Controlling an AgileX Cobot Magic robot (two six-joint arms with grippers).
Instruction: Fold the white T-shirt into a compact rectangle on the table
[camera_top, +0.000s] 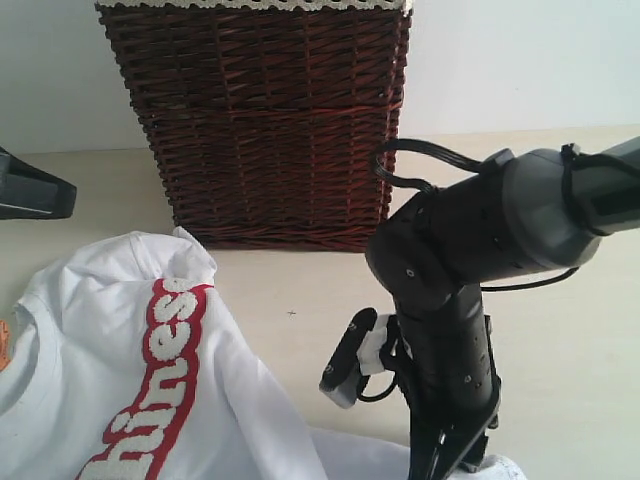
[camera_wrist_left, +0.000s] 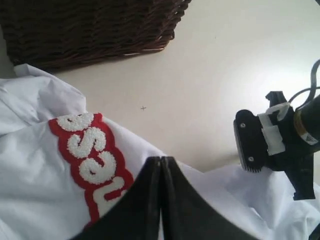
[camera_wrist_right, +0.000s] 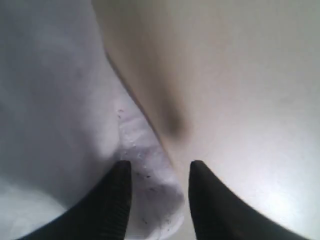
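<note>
Nearest, the right gripper (camera_wrist_right: 159, 167) sits low at an edge of the white T-shirt (camera_top: 80, 350), its fingers apart with a fold of cloth between them, not yet pinched. It would do best to close well past that edge before lifting, so nothing slips. The shirt lies lettering-up on the desk (camera_top: 300, 285). The left gripper (camera_wrist_left: 161, 165) hangs above the lettering, fingers together, empty. Beyond stands the wicker basket (camera_top: 270, 120).

I count one white T-shirt (camera_top: 90, 330), one wicker basket (camera_top: 270, 130) and one table (camera_top: 300, 290) under both. Of grippers I have two: one left gripper (camera_wrist_left: 161, 165) and one right gripper (camera_wrist_right: 160, 169). One row of red-edged letters (camera_top: 165, 370) crosses the shirt.
</note>
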